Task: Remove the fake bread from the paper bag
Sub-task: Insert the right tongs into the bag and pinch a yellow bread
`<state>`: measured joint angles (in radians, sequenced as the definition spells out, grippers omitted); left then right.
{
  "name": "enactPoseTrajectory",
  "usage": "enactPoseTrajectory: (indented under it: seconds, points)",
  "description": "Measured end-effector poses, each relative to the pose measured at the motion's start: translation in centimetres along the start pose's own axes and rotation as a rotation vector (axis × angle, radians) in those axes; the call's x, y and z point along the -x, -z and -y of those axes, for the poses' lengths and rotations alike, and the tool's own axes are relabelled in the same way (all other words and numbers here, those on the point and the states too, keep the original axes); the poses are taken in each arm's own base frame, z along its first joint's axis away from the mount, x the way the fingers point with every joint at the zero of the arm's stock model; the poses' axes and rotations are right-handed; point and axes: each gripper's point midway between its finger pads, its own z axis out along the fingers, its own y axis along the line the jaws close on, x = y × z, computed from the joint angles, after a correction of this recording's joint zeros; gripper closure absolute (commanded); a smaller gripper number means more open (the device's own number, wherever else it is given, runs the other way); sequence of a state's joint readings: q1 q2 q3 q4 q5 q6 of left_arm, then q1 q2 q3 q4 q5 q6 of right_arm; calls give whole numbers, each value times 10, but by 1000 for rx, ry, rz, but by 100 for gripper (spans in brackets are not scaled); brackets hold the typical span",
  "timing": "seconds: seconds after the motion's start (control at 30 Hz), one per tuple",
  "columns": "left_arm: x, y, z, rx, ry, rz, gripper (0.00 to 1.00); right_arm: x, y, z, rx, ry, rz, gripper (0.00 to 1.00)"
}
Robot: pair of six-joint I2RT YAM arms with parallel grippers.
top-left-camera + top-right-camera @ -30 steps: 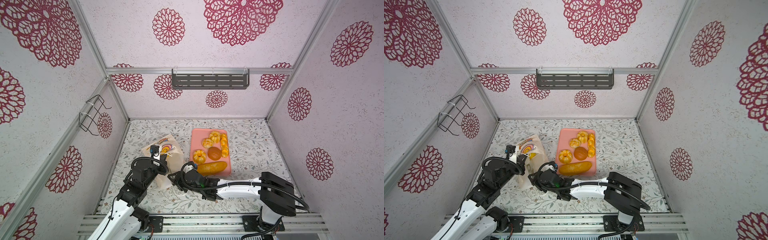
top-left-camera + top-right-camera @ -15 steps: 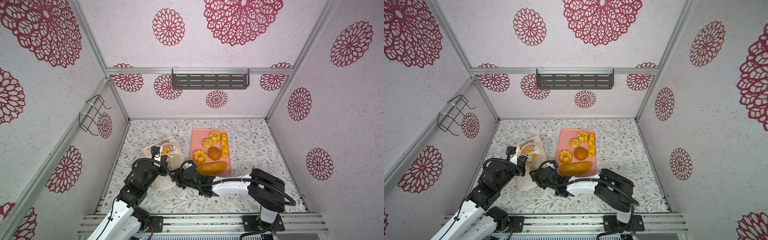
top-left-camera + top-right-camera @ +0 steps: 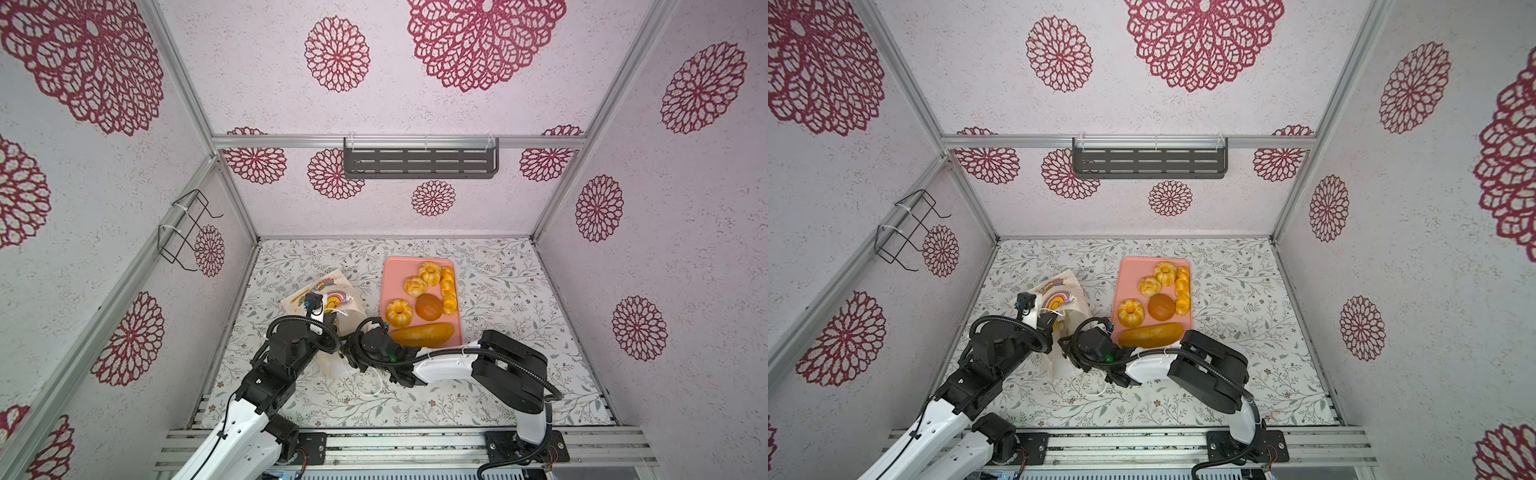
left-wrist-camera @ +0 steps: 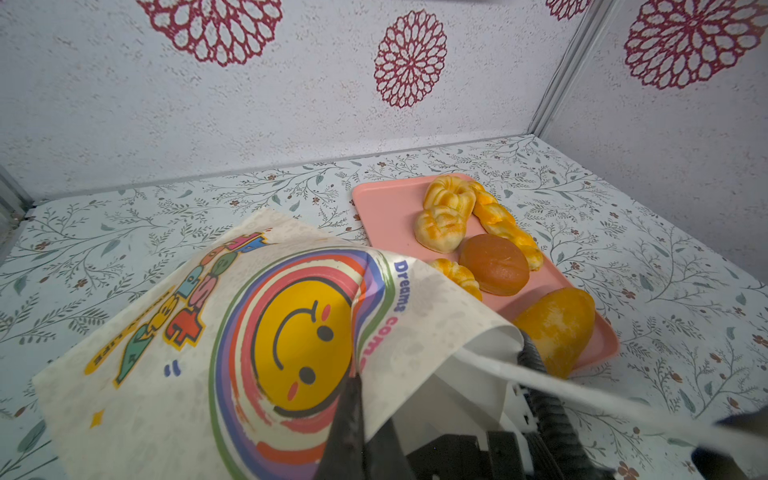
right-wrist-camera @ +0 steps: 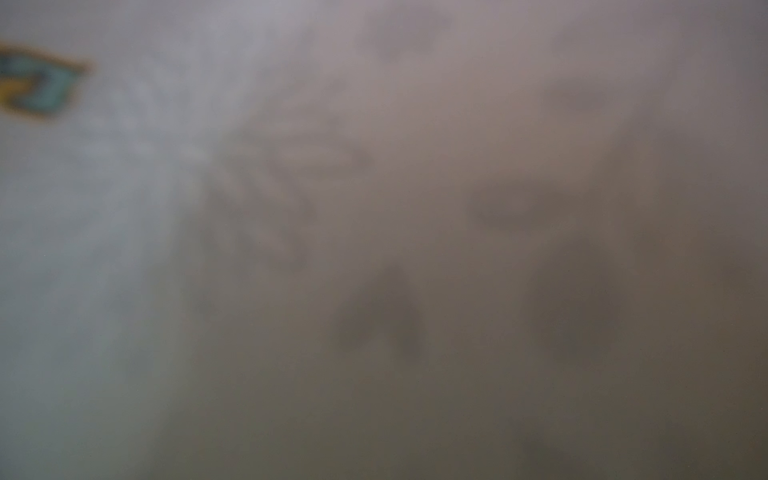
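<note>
Pinching the paper bag [image 4: 187,332] rim, left hand [image 4: 359,419] fully closed.

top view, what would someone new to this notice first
The pink tray in the middle of the floor stands out, holding six glossy orange pastries. Left of it lies a paper bag printed with a rainbow smiley, with the left arm and right arm crowded at its open end.

The paper bag [image 4: 137,399] carries the only print that can be read: "Dreams" in blue-violet letters, then pink letters beginning "com", the rest hidden. Both curve along the rainbow ring [image 4: 237,353] around the yellow smiley face [image 4: 303,332]. The colourful block letters and the small yellow line on the bag are not legible.
</note>
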<state>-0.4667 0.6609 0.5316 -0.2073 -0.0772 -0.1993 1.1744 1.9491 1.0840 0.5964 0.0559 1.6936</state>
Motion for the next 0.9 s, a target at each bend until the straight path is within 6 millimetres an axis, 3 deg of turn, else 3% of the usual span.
enactPoseTrajectory:
  seconds: [0.13,0.27,0.33,0.57,0.8,0.9]
  points:
    - [1,0,-2,10,0,3,100,-3,-2,-9,3,8,-13,70]
    - [2,0,-2,10,0,7,100,-6,-2,-8,-3,19,-27,93]
    - [1,0,-2,10,0,5,100,-6,-2,-7,-6,23,-29,100]
    - [-1,0,-1,14,-3,-1,100,-9,9,8,-59,109,-37,100]
    - [0,0,-6,41,-3,3,100,-25,49,-13,-57,217,-63,100]
    - [-1,0,-10,65,-5,-3,100,-37,65,-13,-52,246,-84,100]
